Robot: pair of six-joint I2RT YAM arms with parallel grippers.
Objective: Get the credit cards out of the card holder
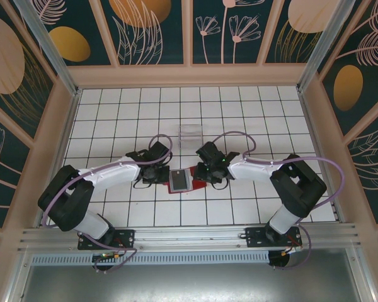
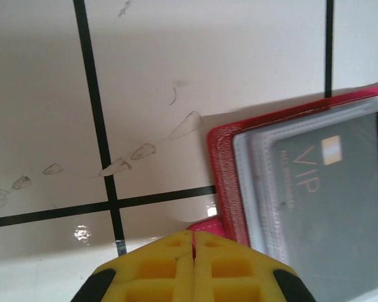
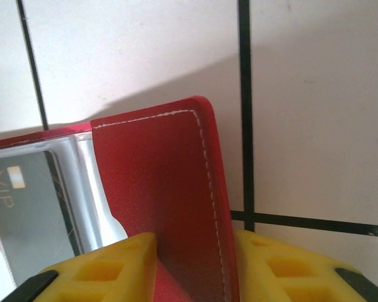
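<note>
1. Seen from above, the red card holder point(image 1: 184, 180) lies open near the middle of the white tiled table point(image 1: 113, 126), at 6 o'clock from a small clear box point(image 1: 190, 133). The left gripper point(image 1: 159, 175) sits at the holder's 9 o'clock and the right gripper point(image 1: 206, 175) at its 3 o'clock.
2. The left gripper's yellow fingers point(image 2: 164, 267) are pressed fully together. A red corner of the holder touches their tips at 12 o'clock. Whether that corner is pinched or only pinned down, I cannot tell.
3. The right gripper is part-way open, with the raised red cover flap between its fingers, but it has not closed on the flap.
4. Of the credit cards point(image 2: 327, 201), one shows (dark grey, lettered VIP), seated in the clear pocket.
5. My judgement is that the holder is being opened and steadied, and no card is out yet. The next move calls for one gripper to keep the holder still while the other pinches the card's edge and slides it out.
6. Any cards behind the first are hidden, and so is the pocket's mouth. Both grippers' fingers are cut off at the wrist views' 6 o'clock edge.
</note>
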